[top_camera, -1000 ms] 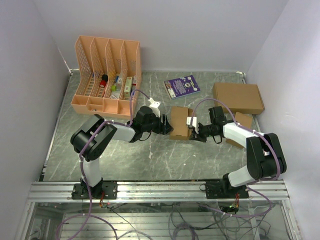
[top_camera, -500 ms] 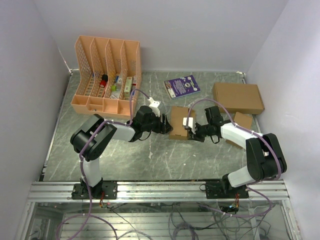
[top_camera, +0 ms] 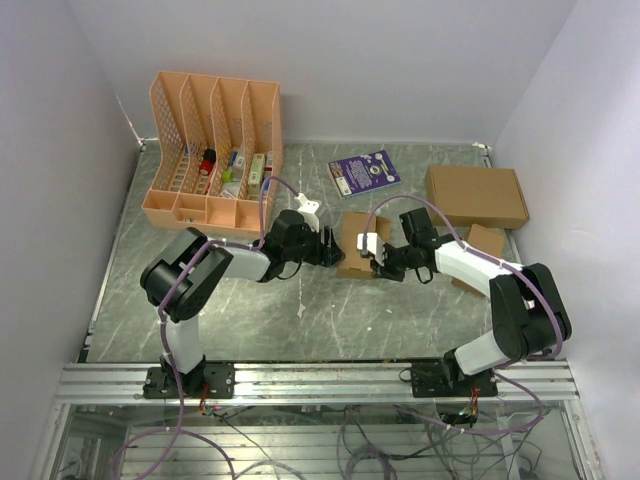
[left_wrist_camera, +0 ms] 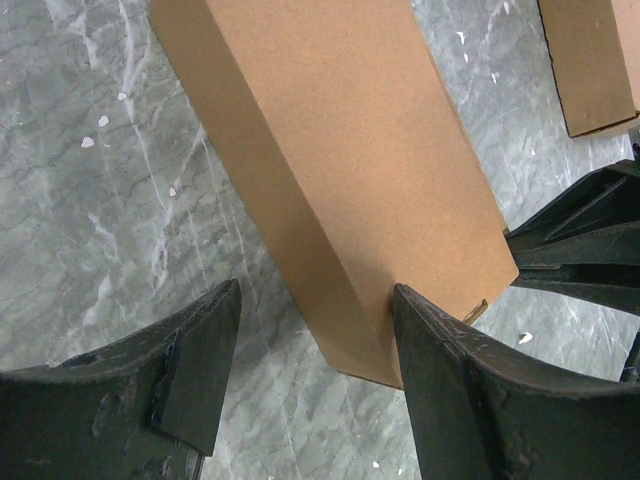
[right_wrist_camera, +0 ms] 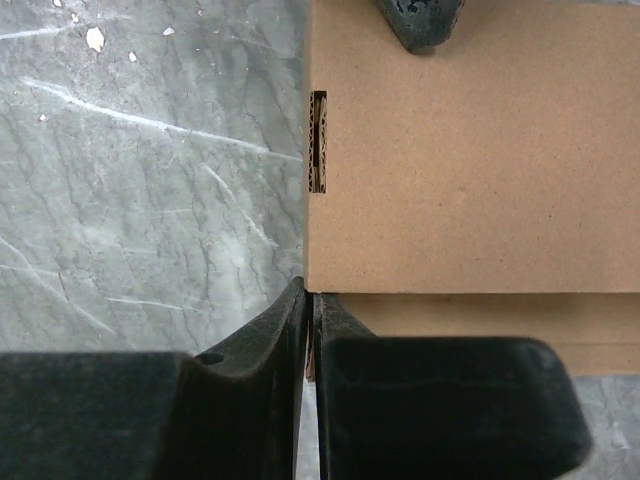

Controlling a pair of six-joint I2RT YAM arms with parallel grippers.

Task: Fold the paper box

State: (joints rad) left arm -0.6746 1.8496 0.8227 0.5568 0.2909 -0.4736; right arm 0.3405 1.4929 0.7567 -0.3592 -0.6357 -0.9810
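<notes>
While the left gripper point(left_wrist_camera: 312, 300) stands wide open and holds nothing, the paper box point(left_wrist_camera: 350, 130) lies flat on the marble table point(left_wrist_camera: 90, 200) with its end corner pushed in between the two fingers. One finger point(left_wrist_camera: 460, 390) touches the box's end edge. The other finger point(left_wrist_camera: 195, 370) is apart from it, over bare table beside the long side.

The right gripper point(right_wrist_camera: 310, 305) is clenched almost fully, with only a sliver left between its fingers. Its tips sit at the corner of the box's top panel, which spreads just ahead of them. A thin brown line shows in that sliver, but I cannot tell whether cardboard is pinched there. A small slot point(right_wrist_camera: 318, 140) shows in the panel's side edge ahead of the tips.

From above, the two grippers close in on the box from opposite sides. A second small carton point(left_wrist_camera: 595, 60) lies beyond the right gripper, apart from the box.
</notes>
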